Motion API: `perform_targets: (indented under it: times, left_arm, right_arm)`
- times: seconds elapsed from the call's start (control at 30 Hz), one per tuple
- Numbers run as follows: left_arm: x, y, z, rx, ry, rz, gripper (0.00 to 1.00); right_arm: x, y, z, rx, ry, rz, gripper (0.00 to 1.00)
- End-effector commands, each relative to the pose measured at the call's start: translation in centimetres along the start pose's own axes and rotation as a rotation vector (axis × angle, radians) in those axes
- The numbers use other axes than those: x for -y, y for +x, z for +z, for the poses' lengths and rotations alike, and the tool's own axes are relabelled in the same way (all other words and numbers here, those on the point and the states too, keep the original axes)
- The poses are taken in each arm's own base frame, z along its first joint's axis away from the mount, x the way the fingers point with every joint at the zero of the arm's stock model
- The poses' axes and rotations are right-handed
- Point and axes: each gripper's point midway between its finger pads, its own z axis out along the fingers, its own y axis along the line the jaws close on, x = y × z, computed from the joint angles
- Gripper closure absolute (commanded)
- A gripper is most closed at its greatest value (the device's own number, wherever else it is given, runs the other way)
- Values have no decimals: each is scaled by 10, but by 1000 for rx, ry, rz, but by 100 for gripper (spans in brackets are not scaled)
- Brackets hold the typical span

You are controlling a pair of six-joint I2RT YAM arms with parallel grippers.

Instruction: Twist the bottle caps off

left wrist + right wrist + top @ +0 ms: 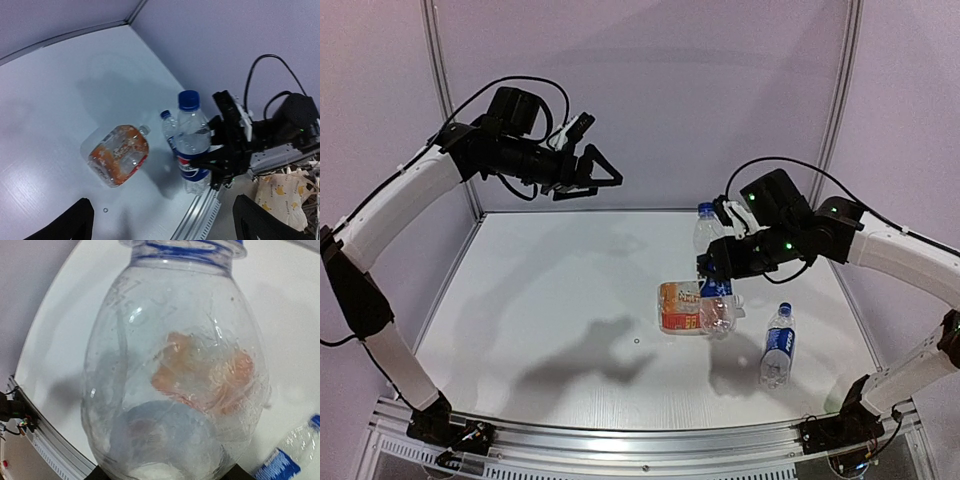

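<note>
My right gripper point(718, 272) is shut on the blue label of a slim clear bottle point(714, 262) and holds it upright above the table, its blue cap point(706, 210) on top. The left wrist view shows the same bottle point(192, 145) and cap point(189, 100). In the right wrist view this bottle point(170, 370) fills the frame and hides the fingertips. The squat orange-labelled bottle point(680, 307) lies on its side, whitish cap point(144, 130) on. A second blue-labelled bottle point(778, 345) lies at the right, blue cap point(784, 308) on. My left gripper point(603, 172) is open, empty and raised high at the back left.
The white table point(550, 290) is walled at the back and both sides. An aluminium rail point(640, 435) runs along its near edge. A small ring point(105, 210) lies on the table near the orange-labelled bottle.
</note>
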Motion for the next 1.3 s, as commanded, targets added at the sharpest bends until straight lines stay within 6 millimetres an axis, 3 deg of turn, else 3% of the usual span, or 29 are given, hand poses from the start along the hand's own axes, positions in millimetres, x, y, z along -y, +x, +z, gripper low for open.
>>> perform_targets:
  times: [0.0,0.13,0.33,0.57,0.9,1.13,1.27]
  left_arm:
    - [54,-13,-22,27,227,73,6]
    - [61,-15,-21,28,252,84,10]
    - [81,-18,-16,26,286,128,14]
    - [87,-28,-7,52,304,126,22]
    - [84,-28,21,30,305,94,30]
    - [82,-30,25,32,307,89,45]
    - [81,-29,28,27,312,79,69]
  right_arm:
    - [-67,-47,-18,209,-298,-216,48]
    - [-97,-63,-27,267,-426,-275,48]
    - [-122,-62,-25,216,-544,-307,48]
    - [-130,-60,-30,232,-602,-322,50]
    - [-140,-57,-28,198,-652,-358,50]
    - [-145,-59,-24,184,-671,-361,53]
    - [-147,-59,-22,182,-672,-364,53]
